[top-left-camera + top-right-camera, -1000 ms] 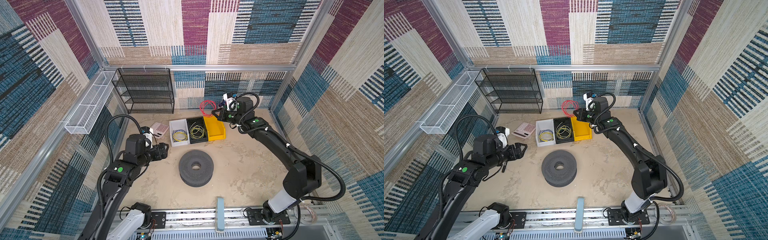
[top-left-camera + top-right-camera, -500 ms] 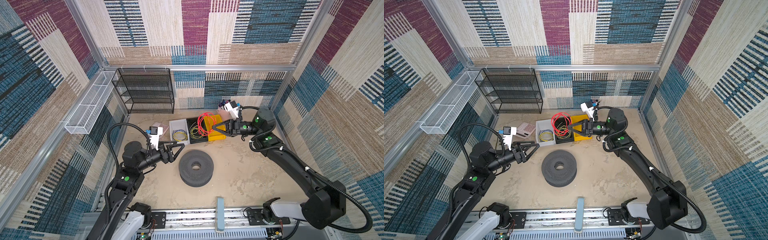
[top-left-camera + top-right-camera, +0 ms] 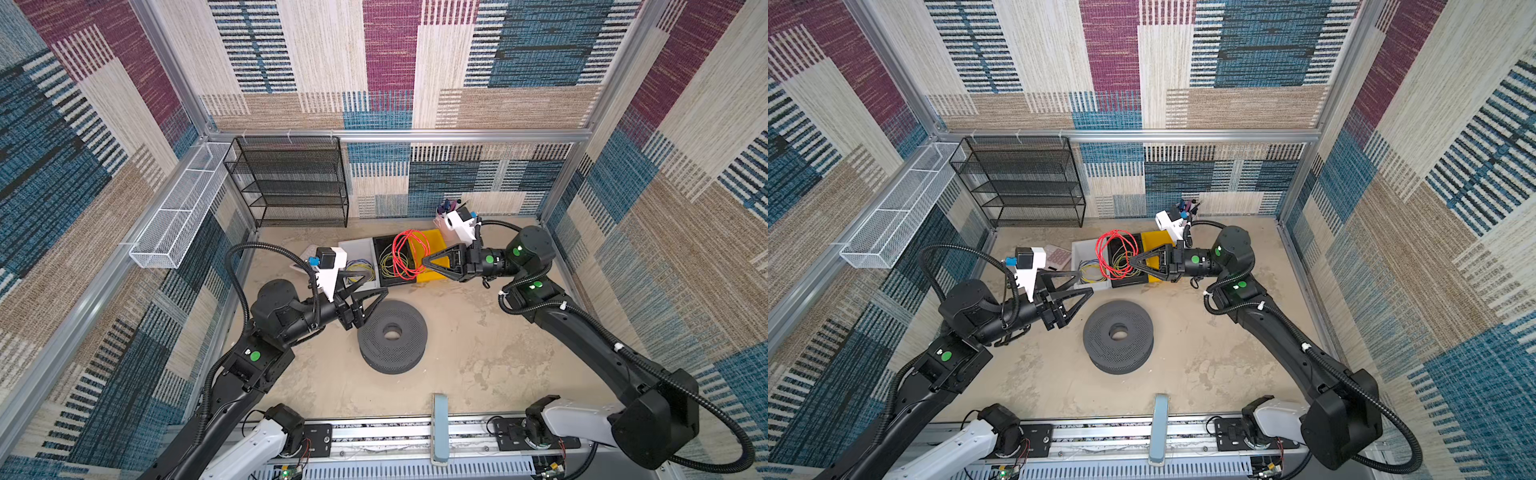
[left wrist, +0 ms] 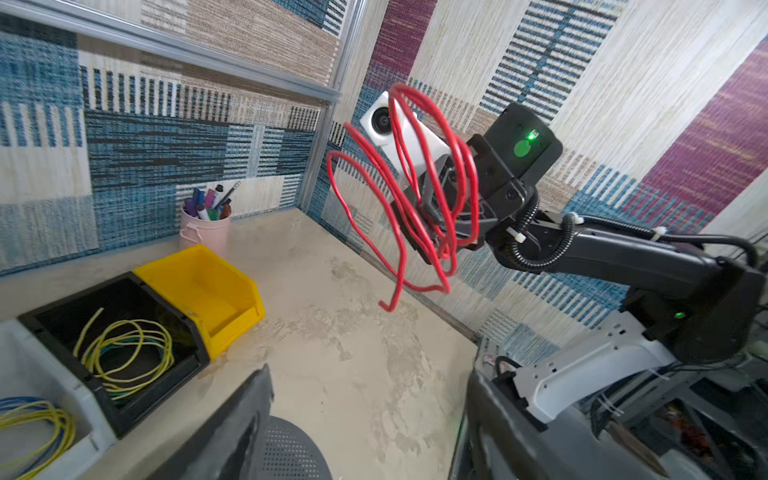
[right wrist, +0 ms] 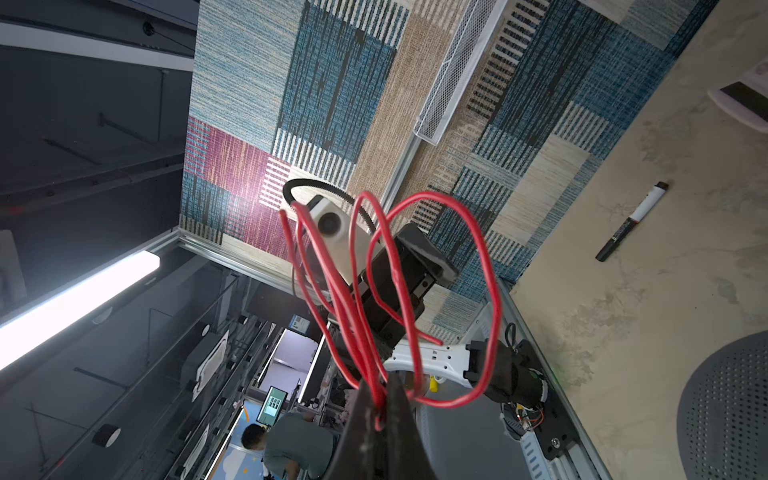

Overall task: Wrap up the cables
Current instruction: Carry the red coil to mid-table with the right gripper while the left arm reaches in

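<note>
Red wire point(image 3: 400, 262) hangs in loose loops in the air over the black bin point(image 3: 376, 257), pinched by the right pincer point(image 3: 424, 262). The left pincer point(image 3: 379, 282) gapes wide and empty, well apart from it.

- Both top views hang high over the grey metal front rail point(image 3: 395, 434), side by side, looking down on the same whole sandy tabletop point(image 3: 478, 353).
- The left wrist camera faces the right arm point(image 4: 623, 257), close to the looped red-orange wire point(image 4: 415, 199).
- The right wrist camera looks the opposite way, through that wire, at the left arm point(image 5: 409, 266).
</note>
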